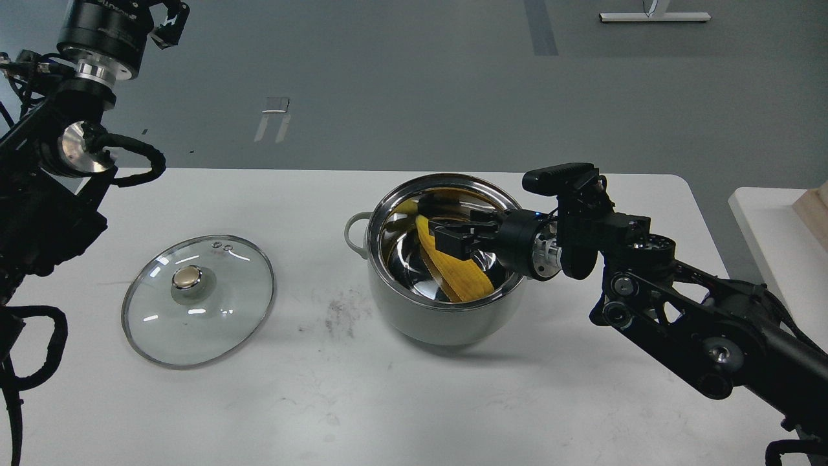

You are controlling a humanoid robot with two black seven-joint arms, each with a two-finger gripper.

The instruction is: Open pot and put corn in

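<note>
The pale grey-green pot (440, 320) stands open at the middle of the white table, its shiny steel inside showing. The yellow corn (460, 275) lies slanted inside it, tip toward the far left wall. My right gripper (441, 226) reaches over the pot's right rim and sits just above the corn, its two fingers spread with the cob below them. My left gripper (167, 19) is raised at the top left, far from the pot, partly cut off by the view's edge.
The glass lid (198, 301) with its gold knob lies flat on the table, left of the pot. A second white surface (770, 226) stands at the right edge. My right arm stretches across the table's right side.
</note>
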